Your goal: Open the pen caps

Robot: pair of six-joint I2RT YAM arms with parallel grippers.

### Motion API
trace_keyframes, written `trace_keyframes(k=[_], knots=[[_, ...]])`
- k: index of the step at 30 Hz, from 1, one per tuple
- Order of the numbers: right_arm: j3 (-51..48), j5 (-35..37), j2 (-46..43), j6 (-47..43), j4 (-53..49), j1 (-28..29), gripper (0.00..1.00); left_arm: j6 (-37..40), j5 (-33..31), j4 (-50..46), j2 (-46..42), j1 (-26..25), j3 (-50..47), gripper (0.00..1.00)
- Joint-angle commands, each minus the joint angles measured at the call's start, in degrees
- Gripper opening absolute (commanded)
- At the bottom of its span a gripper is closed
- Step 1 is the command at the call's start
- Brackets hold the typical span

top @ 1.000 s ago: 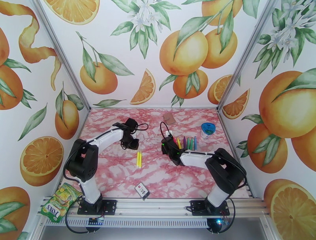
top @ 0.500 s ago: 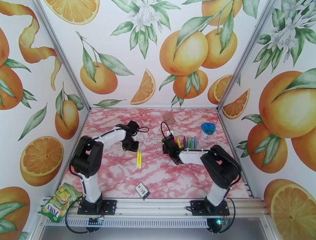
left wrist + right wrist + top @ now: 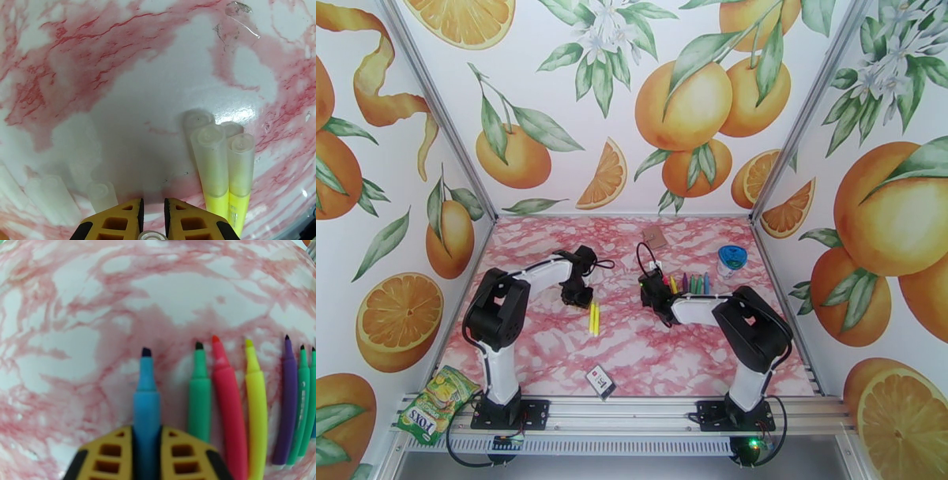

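In the left wrist view two yellow pens [image 3: 227,197] lie side by side with frosted pen caps [image 3: 211,158] on their ends. Several loose frosted caps [image 3: 102,193] lie on the table to their left. My left gripper [image 3: 152,215] hangs low over the table, its jaws nearly together with the round end of a clear cap [image 3: 152,236] between them. My right gripper [image 3: 147,455] is shut on a blue marker [image 3: 146,398] whose dark tip is bare. Green [image 3: 198,398], pink [image 3: 228,405], yellow [image 3: 256,409] and purple [image 3: 287,398] markers lie uncapped beside it.
From above, my left gripper [image 3: 575,295] sits just behind the yellow pens [image 3: 593,318] and my right gripper [image 3: 654,294] at the left end of the marker row [image 3: 691,284]. A blue-lidded container [image 3: 730,259], a brown tag [image 3: 655,235] and a black-and-white card [image 3: 601,381] lie around.
The left arm has folded up and its gripper has come down closer to the yellow pens. The right gripper has shifted slightly back and left with the blue marker.
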Motion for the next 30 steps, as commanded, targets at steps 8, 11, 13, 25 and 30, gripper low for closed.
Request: trace_keyframes(k=[8,11,13,25,30], knots=[[1.92,1.95,1.77,0.80,-2.37,-0.52,0.26,0.55,-1.36,-1.14,0.65,-0.63,1.86,0.26],[2.03,1.90,1.44,0.68,-2.73,-0.46,0.30,0.50,-1.45,-1.25,0.45,-0.71,1.95,0.26],[2.03,1.74,0.97,0.47,-2.98,-0.50,0.31,0.43,-1.53,-1.26,0.15,-0.71,2.00,0.26],[1.16,-3.17,-5.29,-2.08,-3.52,-0.33,0.39,0.74,-0.49,-1.02,-4.58,-0.72,3.44,0.29],[1.44,-4.86,-7.88,-3.18,-4.71,0.89,0.40,0.91,-0.65,-0.35,-6.29,-0.12,3.87,0.29]])
